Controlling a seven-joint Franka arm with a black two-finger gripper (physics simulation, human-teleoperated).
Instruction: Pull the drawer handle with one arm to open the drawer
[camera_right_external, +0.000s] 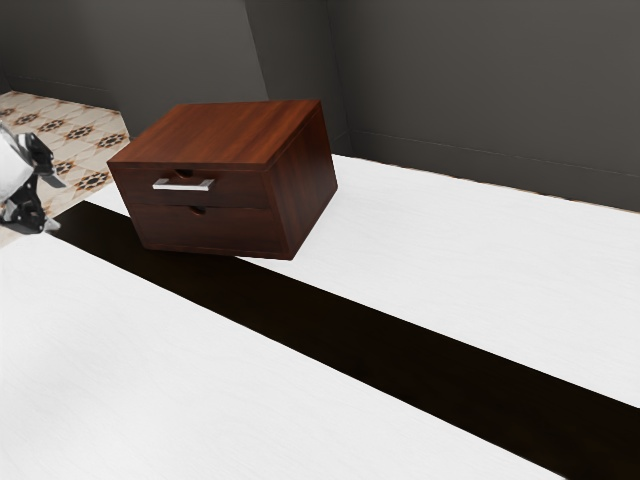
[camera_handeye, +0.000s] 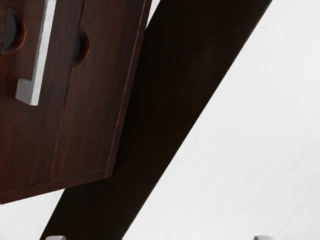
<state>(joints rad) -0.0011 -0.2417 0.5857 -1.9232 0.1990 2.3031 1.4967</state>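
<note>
drawer cabinet (camera_right_external: 235, 130): finished in grained red-brown wood, satin | handle (camera_right_external: 183, 184): brushed silver metal | table (camera_right_external: 450, 250): white, matt | stripe (camera_right_external: 400, 350): black, matt | floor (camera_right_external: 60, 125), upper left: patterned tile

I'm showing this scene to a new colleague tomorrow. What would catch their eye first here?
The dark red wooden cabinet stands out on the white table, toward the exterior view's upper left, with a silver handle on its upper drawer. A broad black stripe crosses the table diagonally from the cabinet's base toward the lower right. The gripper hangs at the exterior view's left edge, apart from the handle.
</note>
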